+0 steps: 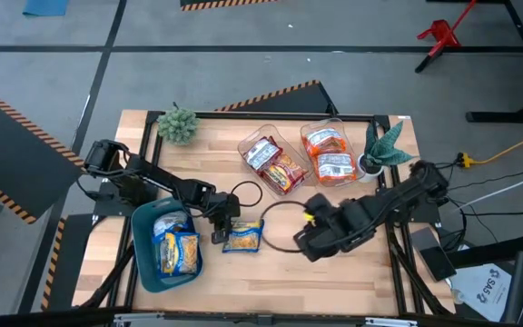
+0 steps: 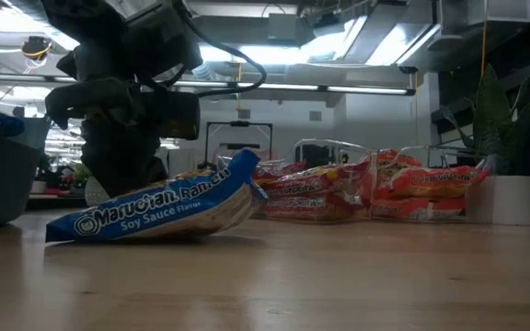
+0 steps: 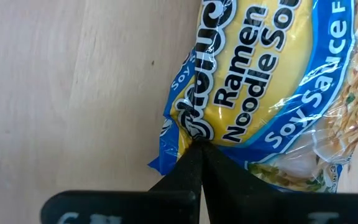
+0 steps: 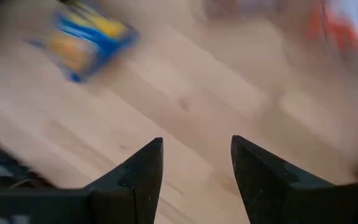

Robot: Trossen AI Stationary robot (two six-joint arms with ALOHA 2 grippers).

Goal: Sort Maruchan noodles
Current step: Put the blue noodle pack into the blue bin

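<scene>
A blue-and-yellow soy sauce Maruchan noodles packet [image 1: 243, 236] lies on the wooden table, near the middle front. My left gripper [image 1: 218, 232] is shut at its left end, beside a blue bin [image 1: 143, 265] that holds more blue packets [image 1: 176, 252]. My right gripper [image 4: 194, 146] hangs open and empty above the table, right of the packet [image 4: 86, 38]. Two clear trays hold red-brown packets [image 1: 275, 163] and orange packets [image 1: 328, 154]. My left gripper has its shut fingertips [image 3: 197, 163] on the crimped blue seam [image 3: 165, 146] at the packet's short left end. The fingers slant steeply down from the table's left. The packet [image 2: 159, 210] rests on the table, its other end [image 2: 247, 170] curling up a little.
A small green plant [image 1: 177, 124] stands at the far left corner. A potted plant [image 1: 381, 150] stands at the far right, next to the orange tray. Black cables loop in the air from my wrists. Bare wood lies along the front edge [image 1: 271, 282].
</scene>
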